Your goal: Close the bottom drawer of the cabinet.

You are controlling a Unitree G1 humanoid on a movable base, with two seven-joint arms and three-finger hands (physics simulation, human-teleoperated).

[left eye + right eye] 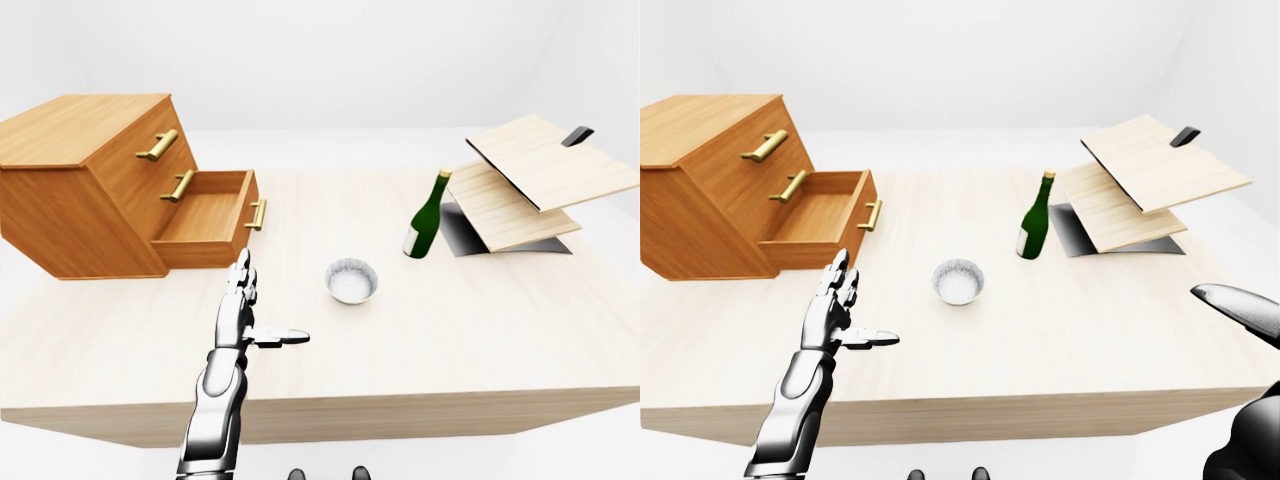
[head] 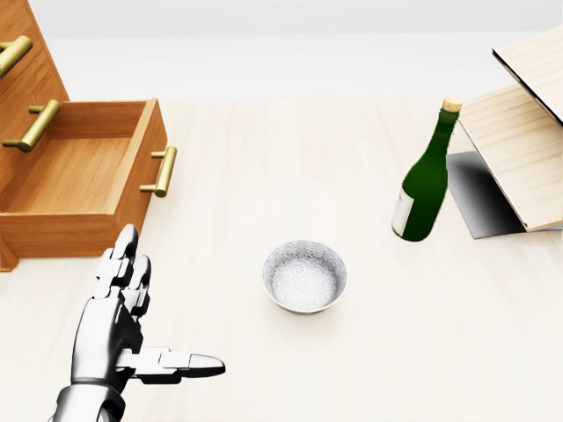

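A wooden cabinet (image 1: 70,170) with brass handles stands at the left of the table. Its bottom drawer (image 1: 205,218) is pulled out and looks empty; its handle (image 1: 257,214) faces right. My left hand (image 1: 252,308) is open, fingers straight and thumb out to the right, hovering over the table just below the drawer's near corner, apart from it. It also shows in the head view (image 2: 141,321). My right hand (image 1: 1240,312) shows only as a dark shape at the right edge of the right-eye view, too little to tell its state.
A small white bowl (image 1: 351,280) sits mid-table, right of my left hand. A green bottle (image 1: 427,216) stands further right. Slanted wooden boards (image 1: 530,180) rest at the table's upper right. The table's near edge (image 1: 330,415) runs along the bottom.
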